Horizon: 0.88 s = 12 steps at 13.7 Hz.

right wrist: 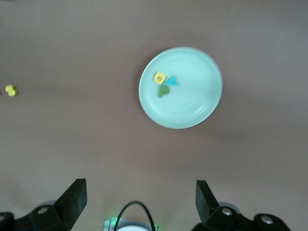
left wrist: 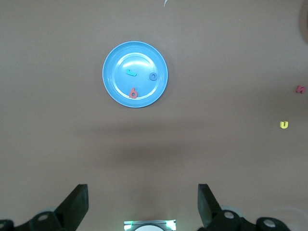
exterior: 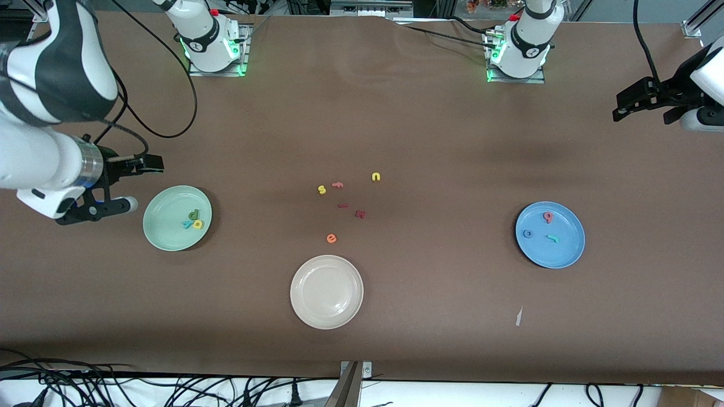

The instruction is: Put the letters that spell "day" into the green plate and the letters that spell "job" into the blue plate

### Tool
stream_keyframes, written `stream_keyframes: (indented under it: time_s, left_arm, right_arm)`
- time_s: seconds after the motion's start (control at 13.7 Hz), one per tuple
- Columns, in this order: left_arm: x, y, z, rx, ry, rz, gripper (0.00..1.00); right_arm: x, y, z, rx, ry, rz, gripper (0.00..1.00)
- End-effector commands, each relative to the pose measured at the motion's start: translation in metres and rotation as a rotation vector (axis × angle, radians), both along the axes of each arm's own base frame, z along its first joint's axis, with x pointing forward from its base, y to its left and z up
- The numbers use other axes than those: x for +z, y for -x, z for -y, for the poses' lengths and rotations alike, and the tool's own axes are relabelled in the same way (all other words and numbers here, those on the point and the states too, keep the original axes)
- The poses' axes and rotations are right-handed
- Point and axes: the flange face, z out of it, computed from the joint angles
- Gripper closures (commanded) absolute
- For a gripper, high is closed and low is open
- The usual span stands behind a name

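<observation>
The green plate (exterior: 168,233) lies toward the right arm's end of the table and holds a dark green "d" (exterior: 194,214), a yellow "a" (exterior: 198,224) and a teal "y" (exterior: 187,224). My right gripper (exterior: 140,183) hangs open and empty beside that plate, high over the cloth. The right wrist view looks down on the same plate (right wrist: 192,103) past that open gripper (right wrist: 140,199). The blue plate (exterior: 559,254) toward the left arm's end carries a salmon "b" (exterior: 547,216), a blue "o" (exterior: 528,233) and a teal "j" (exterior: 552,238). My left gripper (exterior: 642,116) waits open, high over the table's edge, and shows open (left wrist: 143,202) in its wrist view too.
A cream-white plate (exterior: 326,291) sits nearest the front camera at mid table. Loose letters lie at the middle: yellow "s" (exterior: 322,190), salmon "f" (exterior: 337,184), yellow "n" (exterior: 375,177), two dark red pieces (exterior: 360,213), orange "e" (exterior: 331,238). A paper scrap (exterior: 518,316) lies near the blue plate.
</observation>
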Motion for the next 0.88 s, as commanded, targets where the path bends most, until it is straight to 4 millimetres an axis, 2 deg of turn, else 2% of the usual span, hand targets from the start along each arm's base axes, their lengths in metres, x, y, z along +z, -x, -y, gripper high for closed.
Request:
stream_keyframes:
  time_s: [0.0,0.07,0.22,0.44,0.66,0.8]
  left_arm:
    - [0.006,-0.002,0.000,0.002,0.002,0.000,0.00]
    - [0.006,-0.002,0.000,0.002,0.002,0.000,0.00]
    - [0.006,-0.002,0.000,0.002,0.002,0.000,0.00]
    - [0.006,-0.002,0.000,0.001,0.002,0.000,0.00]
    - [0.006,-0.002,0.000,0.001,0.002,0.000,0.00]
    - [0.006,-0.002,0.000,0.002,0.002,0.000,0.00]
  right_arm:
    - [0.039,0.035,0.001,-0.029,-0.050,0.105,0.00]
    - [0.039,0.038,0.001,-0.030,-0.048,0.096,0.00]
    - [0.043,0.057,0.014,-0.076,0.002,0.094,0.00]
    - [0.063,0.061,0.031,-0.144,-0.040,0.151,0.00]
    - [0.063,0.060,0.052,-0.195,-0.073,0.149,0.00]
    - [0.068,0.062,0.058,-0.205,-0.080,0.156,0.00]
